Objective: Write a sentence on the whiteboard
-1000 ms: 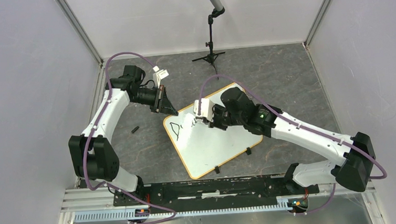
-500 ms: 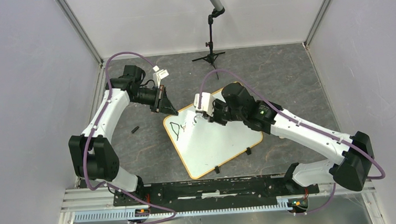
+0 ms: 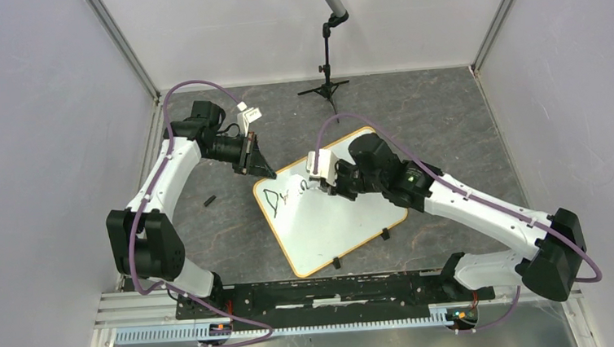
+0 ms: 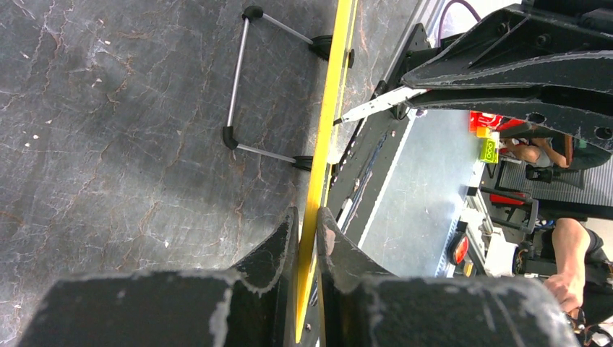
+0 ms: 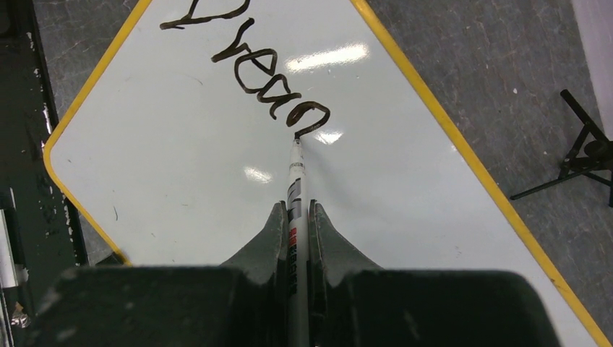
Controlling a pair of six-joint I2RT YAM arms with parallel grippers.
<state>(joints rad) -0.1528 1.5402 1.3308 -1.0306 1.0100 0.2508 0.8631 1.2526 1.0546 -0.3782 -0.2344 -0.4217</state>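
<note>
Writing sentence [image 5: 249, 69], "Drea" done; right gripper [image 5: 296, 210] clenched on marker [image 5: 296, 170], tip touching whiteboard [image 5: 181, 166]; left gripper [image 4: 306, 217] clamping rim. Next: "m", steady pressure.

Grey table [image 3: 447, 123], whiteboard [image 3: 332, 225], tripod [image 3: 326, 86], black piece [image 3: 208, 201]

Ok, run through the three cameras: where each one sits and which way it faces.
Top external: above and behind the bases, facing down; left arm and right arm show whole, left gripper at the whiteboard's corner, right gripper over it.
Left wrist: on the left arm, sighting along the board's yellow rim pinched between its own jaws.
Right wrist: on the right arm, looking past its jaws down the marker to the lettering.
Shared: top and right wrist both show the lettering; all three show the whiteboard.
</note>
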